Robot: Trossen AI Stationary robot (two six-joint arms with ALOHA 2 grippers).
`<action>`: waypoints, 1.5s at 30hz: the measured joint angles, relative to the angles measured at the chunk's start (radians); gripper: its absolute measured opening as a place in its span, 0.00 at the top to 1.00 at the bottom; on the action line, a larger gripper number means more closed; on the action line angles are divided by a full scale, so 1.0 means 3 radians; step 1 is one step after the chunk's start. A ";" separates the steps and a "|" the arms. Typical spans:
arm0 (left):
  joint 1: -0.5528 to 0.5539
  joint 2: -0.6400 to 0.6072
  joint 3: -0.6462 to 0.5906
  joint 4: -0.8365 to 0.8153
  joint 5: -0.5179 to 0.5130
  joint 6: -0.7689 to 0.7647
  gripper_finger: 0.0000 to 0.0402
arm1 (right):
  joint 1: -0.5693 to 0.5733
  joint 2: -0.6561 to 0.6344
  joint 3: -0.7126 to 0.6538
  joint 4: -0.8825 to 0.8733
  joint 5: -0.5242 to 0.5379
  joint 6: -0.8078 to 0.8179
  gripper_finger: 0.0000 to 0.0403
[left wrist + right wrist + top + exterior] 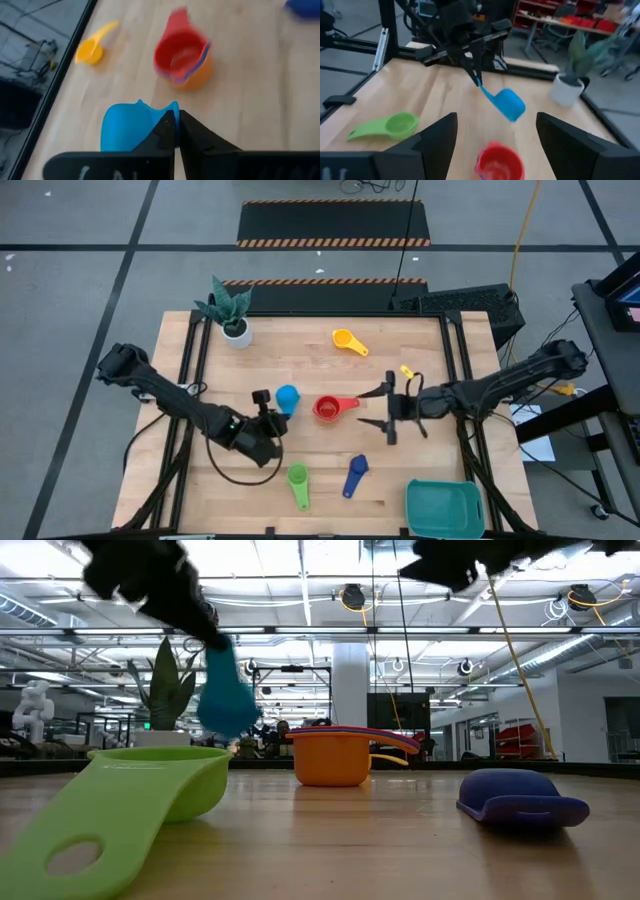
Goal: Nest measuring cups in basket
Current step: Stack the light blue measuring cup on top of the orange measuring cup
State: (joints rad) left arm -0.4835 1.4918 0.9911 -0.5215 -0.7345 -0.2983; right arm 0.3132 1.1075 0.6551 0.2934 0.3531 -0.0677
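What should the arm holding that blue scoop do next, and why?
Probably carry it over to the red cup. The left pincer is shut on the light blue cup's handle, and it hangs clear of the table. The red cup already sits nested in the stack, so the blue one could drop in.

Light comes from overhead: rows of ceiling lamps [352, 595] glare white in the low view, and the hall behind them is bright. The surface [320, 400] is evenly lit from above, with only soft, short shadows under the arms and cups. In the low view the near green cup [130, 805] is fairly sharp, but the dark arms up top are smeared. The left wrist view is soft, the red cup [179, 56] streaked with motion blur, the yellow cup [92, 47] hazy. The right wrist view shows its own near fingers [432, 142] fairly sharp, but the plant [575, 75] on the far side looks soft.
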 joint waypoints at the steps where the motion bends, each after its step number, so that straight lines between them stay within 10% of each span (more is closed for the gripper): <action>1: 0.0019 -0.0001 0.0089 -0.0020 0.0048 0.0065 0.97 | 0.0030 0.0098 0.0073 0.0027 0.0061 -0.0042 0.34; 27: -0.0035 -0.0006 0.0785 0.0262 0.0426 0.0488 0.94 | 0.0232 0.1920 0.1267 0.0676 0.0716 -0.0790 0.37; 45: -0.0043 -0.0005 0.0781 0.0468 0.0609 0.0550 0.93 | 0.0116 0.1973 0.1267 0.0724 0.0280 -0.0723 0.98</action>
State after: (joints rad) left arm -0.4965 1.4902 1.2255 -0.3811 -0.5518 -0.1333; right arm 0.3481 1.6995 1.0351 0.5106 0.4370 -0.2846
